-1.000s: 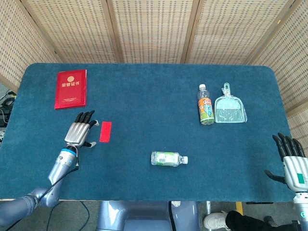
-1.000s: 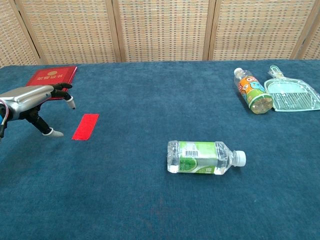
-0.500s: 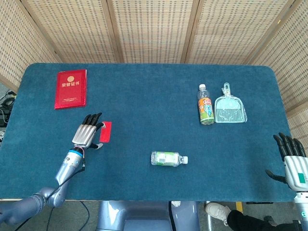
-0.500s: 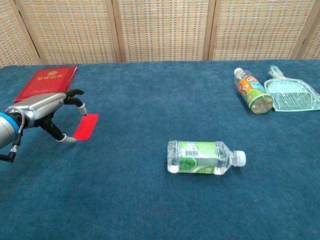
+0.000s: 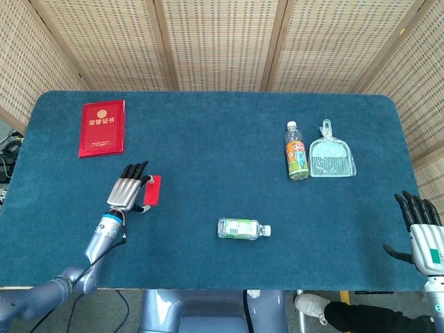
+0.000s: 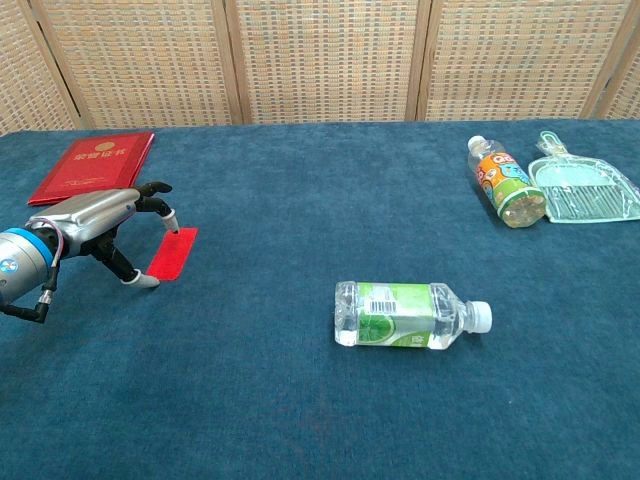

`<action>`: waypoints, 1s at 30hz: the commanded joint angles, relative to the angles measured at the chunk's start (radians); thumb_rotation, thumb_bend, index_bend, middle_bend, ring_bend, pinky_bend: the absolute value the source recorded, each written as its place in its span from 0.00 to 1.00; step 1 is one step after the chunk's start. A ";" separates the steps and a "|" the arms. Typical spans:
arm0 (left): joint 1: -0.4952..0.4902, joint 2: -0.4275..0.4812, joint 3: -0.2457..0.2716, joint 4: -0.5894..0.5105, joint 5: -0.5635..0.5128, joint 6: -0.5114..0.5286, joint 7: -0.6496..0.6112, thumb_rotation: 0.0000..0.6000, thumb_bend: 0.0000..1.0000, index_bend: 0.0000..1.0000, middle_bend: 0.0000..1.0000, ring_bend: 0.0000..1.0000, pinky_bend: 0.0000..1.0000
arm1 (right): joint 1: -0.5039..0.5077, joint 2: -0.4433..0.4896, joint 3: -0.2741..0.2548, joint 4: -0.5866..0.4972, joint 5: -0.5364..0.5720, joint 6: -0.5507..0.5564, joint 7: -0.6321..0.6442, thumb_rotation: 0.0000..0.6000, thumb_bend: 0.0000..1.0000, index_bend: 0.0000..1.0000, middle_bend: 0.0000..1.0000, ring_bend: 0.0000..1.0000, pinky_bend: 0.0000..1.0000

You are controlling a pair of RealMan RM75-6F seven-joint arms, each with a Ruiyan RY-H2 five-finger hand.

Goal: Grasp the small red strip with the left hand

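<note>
The small red strip (image 5: 152, 189) (image 6: 173, 254) lies flat on the blue table cloth at the left. My left hand (image 5: 127, 189) (image 6: 110, 226) hovers right at its left edge, palm down, fingers spread and arched over the strip's near side; a fingertip comes down at the strip's top left corner and the thumb tip at its lower left. Nothing is in the hand. My right hand (image 5: 420, 232) stays at the table's front right corner, fingers apart and empty, out of the chest view.
A red certificate booklet (image 5: 103, 127) (image 6: 94, 162) lies behind the left hand. A clear bottle (image 5: 242, 228) (image 6: 408, 314) lies on its side mid-table. An orange-labelled bottle (image 5: 297, 152) (image 6: 502, 183) and a pale green dustpan (image 5: 331, 155) (image 6: 584, 186) sit at the right.
My left hand has slid right and slightly forward, from clear of the strip to its left edge. The strip has not moved. The right hand is still.
</note>
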 commanded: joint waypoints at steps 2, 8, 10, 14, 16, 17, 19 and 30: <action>-0.016 -0.011 -0.016 0.026 -0.005 -0.002 -0.005 1.00 0.24 0.33 0.00 0.00 0.00 | 0.001 0.000 0.001 0.000 0.002 -0.001 0.001 1.00 0.00 0.00 0.00 0.00 0.00; -0.057 0.003 -0.072 0.039 -0.020 0.001 -0.016 1.00 0.26 0.33 0.00 0.00 0.00 | 0.000 0.000 0.000 -0.001 0.002 0.001 -0.001 1.00 0.00 0.00 0.00 0.00 0.00; -0.054 0.021 -0.078 0.014 -0.020 0.011 -0.025 1.00 0.26 0.33 0.00 0.00 0.00 | 0.000 0.000 0.000 -0.001 0.002 0.001 -0.002 1.00 0.00 0.00 0.00 0.00 0.00; -0.034 0.084 -0.058 -0.070 -0.019 0.003 -0.016 1.00 0.25 0.33 0.00 0.00 0.00 | 0.000 -0.002 -0.001 -0.001 0.002 0.000 -0.006 1.00 0.00 0.00 0.00 0.00 0.00; -0.025 0.122 -0.038 -0.120 -0.019 -0.022 -0.011 1.00 0.25 0.33 0.00 0.00 0.00 | 0.000 -0.002 -0.002 -0.003 0.001 0.002 -0.008 1.00 0.00 0.00 0.00 0.00 0.00; -0.021 0.141 -0.026 -0.144 -0.018 -0.033 -0.010 1.00 0.25 0.34 0.00 0.00 0.00 | -0.001 -0.001 -0.002 -0.004 0.000 0.002 -0.008 1.00 0.00 0.00 0.00 0.00 0.00; -0.014 0.164 -0.008 -0.176 -0.012 -0.046 -0.008 1.00 0.25 0.37 0.00 0.00 0.00 | -0.001 -0.001 -0.002 -0.005 -0.001 0.003 -0.008 1.00 0.00 0.00 0.00 0.00 0.00; 0.001 0.147 0.041 -0.180 0.005 -0.054 -0.012 1.00 0.26 0.47 0.00 0.00 0.00 | -0.003 0.000 -0.003 -0.008 -0.004 0.008 -0.008 1.00 0.00 0.00 0.00 0.00 0.00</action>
